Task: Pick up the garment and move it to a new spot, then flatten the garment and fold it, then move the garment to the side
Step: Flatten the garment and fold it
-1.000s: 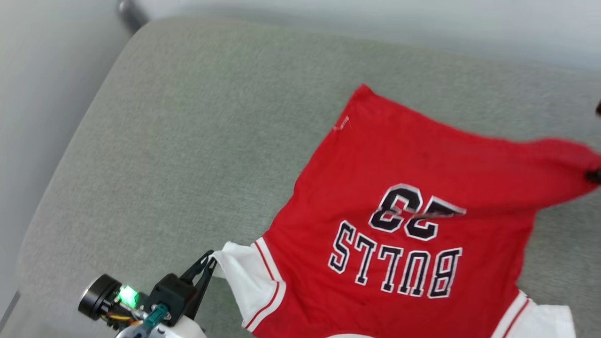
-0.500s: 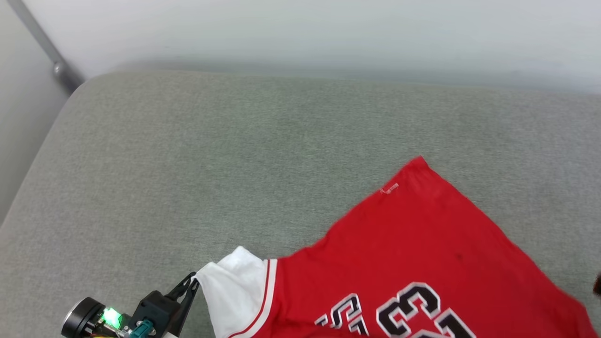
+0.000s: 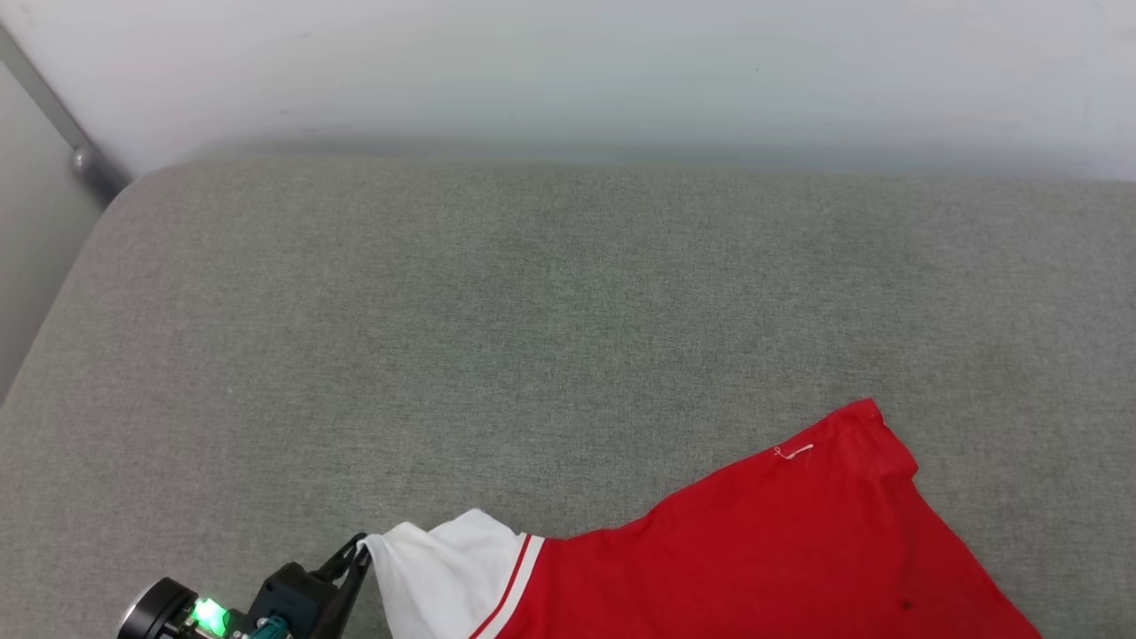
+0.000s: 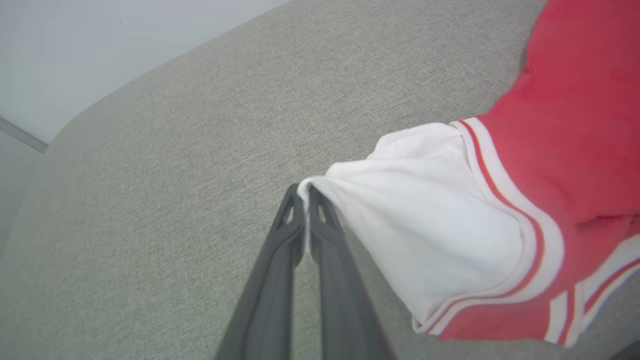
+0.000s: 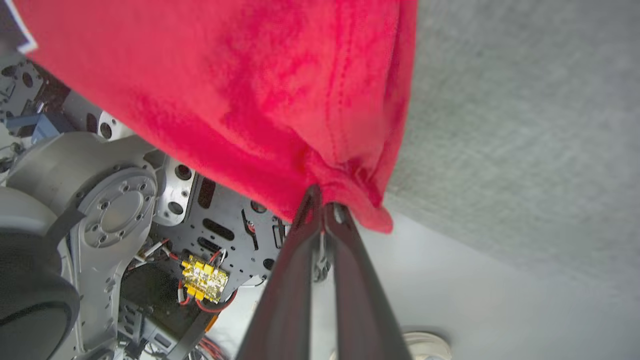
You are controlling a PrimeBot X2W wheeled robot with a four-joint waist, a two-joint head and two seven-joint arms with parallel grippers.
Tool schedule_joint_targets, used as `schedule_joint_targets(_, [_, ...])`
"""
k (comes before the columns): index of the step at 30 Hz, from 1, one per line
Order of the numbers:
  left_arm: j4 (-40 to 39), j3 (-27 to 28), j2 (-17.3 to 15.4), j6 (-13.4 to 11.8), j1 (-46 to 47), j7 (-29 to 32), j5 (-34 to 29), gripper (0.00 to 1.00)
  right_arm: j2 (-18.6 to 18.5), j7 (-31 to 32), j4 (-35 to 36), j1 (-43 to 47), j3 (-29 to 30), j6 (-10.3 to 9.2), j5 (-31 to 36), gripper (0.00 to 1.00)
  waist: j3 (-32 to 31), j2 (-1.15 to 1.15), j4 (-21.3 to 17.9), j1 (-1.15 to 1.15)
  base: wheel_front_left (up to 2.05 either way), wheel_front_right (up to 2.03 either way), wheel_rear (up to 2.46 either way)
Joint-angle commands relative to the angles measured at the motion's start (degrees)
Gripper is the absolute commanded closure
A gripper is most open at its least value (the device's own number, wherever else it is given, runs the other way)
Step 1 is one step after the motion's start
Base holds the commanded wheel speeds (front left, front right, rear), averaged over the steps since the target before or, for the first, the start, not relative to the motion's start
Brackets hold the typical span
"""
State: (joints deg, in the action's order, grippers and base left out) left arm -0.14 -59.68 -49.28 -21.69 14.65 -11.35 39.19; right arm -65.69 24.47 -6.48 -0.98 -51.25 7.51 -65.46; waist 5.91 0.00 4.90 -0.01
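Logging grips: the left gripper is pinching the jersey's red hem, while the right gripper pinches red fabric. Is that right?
Not quite. The left gripper pinches the jersey's white sleeve, not a red hem, as the left wrist view shows. The right gripper does pinch red fabric.

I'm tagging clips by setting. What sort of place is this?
Likely a plain indoor room, perhaps a lab mock-up of a home: a grey upholstered cushion like a sofa seat or mattress, a bare white wall behind it, and the garment partly resting on it.
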Motion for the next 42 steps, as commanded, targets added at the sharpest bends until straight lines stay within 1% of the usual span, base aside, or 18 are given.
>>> schedule_joint_targets(1, [0.14, -0.10, 0.37, -0.06, -0.20, -0.24, 0.33, 1.00, 0.57, -0.92, -0.43, 0.05, 1.62, -0.04, 0.28, 0.67, -0.19, 0.00, 0.01, 0.01, 0.00, 0.00, 0.00])
schedule_joint_targets(2, [0.20, -0.11, 0.38, 0.00, -0.21, -0.21, 0.34, 1.00, 0.59, -1.50, -0.46, -0.29, 2.94, -0.04, 0.65, 0.00, -0.32, 0.00, 0.03, 0.01, 0.00, 0.00, 0.00])
schedule_joint_targets(7, [0.33, -0.29, 0.53, -0.07, -0.50, -0.25, 0.36, 1.00, -0.65, -3.50, 1.52, -3.89, 11.45, -0.04, 3.30, 0.00, -0.73, 0.00, 0.29, 0.01, 0.00, 0.00, 0.00])
schedule_joint_targets(11, [0.22, -0.59, 0.96, 0.20, 0.24, -0.11, -0.11, 1.00, -1.38, -2.60, 4.02, -7.83, 17.91, -0.04, 6.52, 0.00, -0.29, 0.00, 0.89, 0.01, 0.00, 0.00, 0.00])
schedule_joint_targets(15, [-0.03, -0.87, 1.52, 0.37, 1.51, 0.30, -0.78, 1.00, -0.33, 2.06, 8.12, -12.77, 22.08, -0.04, 10.04, 0.00, 0.88, 0.00, 1.74, 0.01, 0.00, 0.00, 0.00])
schedule_joint_targets(18, [0.14, -0.98, 2.03, 0.68, 2.47, 0.32, -1.28, 1.00, 1.26, 7.61, 11.41, -17.53, 22.71, -0.04, 13.05, 0.00, 2.07, 0.00, 2.44, 0.01, 0.00, 0.00, 0.00])
schedule_joint_targets(21, [0.41, -1.08, 2.44, 0.96, 3.39, 0.32, -1.78, 1.00, 3.88, 14.88, 13.95, -22.58, 20.64, -0.04, 15.98, 0.00, 3.17, 0.00, 3.16, 0.01, 0.00, 0.00, 0.00])
schedule_joint_targets(23, [0.59, -1.13, 2.81, 1.11, 4.02, 0.32, -2.01, 1.00, 5.63, 19.90, 14.25, -26.23, 18.42, -0.04, 17.48, 0.00, 3.88, 0.00, 3.69, 0.01, 0.00, 0.00, 0.00])
schedule_joint_targets(27, [1.13, -1.27, 3.97, 1.50, 5.20, 0.07, -2.52, 1.00, 9.44, 28.85, 11.80, -32.90, 12.09, -0.04, 20.49, 0.00, 5.33, 0.00, 4.81, 0.01, 0.00, 0.00, 0.00])
schedule_joint_targets(29, [1.39, -1.39, 4.44, 1.85, 5.97, -0.03, -2.89, 1.00, 11.56, 31.49, 9.50, -35.91, 9.71, -0.04, 20.82, 0.00, 6.31, 0.00, 5.39, 0.01, 0.00, 0.00, 0.00])
schedule_joint_targets(33, [2.13, -1.52, 5.76, 2.38, 7.26, -0.27, -3.35, 1.00, 14.88, 34.95, 4.02, -40.42, 5.55, -0.04, 20.44, 0.00, 8.55, 0.00, 6.66, 0.01, 0.00, 0.00, 0.00])
schedule_joint_targets(35, [2.49, -1.58, 6.31, 2.60, 8.07, -0.42, -3.67, 1.00, 15.56, 35.85, 1.77, -42.47, 3.44, -0.04, 20.93, 0.00, 9.84, 0.00, 7.28, 0.01, 0.00, 0.00, 0.00])
schedule_joint_targets(38, [3.11, -1.61, 7.36, 2.94, 9.02, -0.60, -4.01, 1.00, 17.05, 34.79, -2.39, -44.18, 1.51, -0.04, 20.25, 0.00, 11.55, 0.00, 8.20, 0.01, 0.00, 0.00, 0.00])
schedule_joint_targets(39, [3.59, -1.60, 7.96, 3.25, 9.51, -0.94, -4.15, 1.00, 17.77, 33.82, -4.40, -44.81, 0.05, -0.04, 19.86, 0.00, 12.39, 0.00, 8.76, 0.01, 0.00, 0.00, 0.00])
schedule_joint_targets(42, [4.49, -1.54, 8.47, 3.47, 9.97, -1.16, -4.08, 1.00, 18.34, 32.38, -6.29, -44.28, -4.12, -0.03, 19.09, 0.00, 13.08, 0.00, 9.15, 0.01, 0.00, 0.00, 0.00])
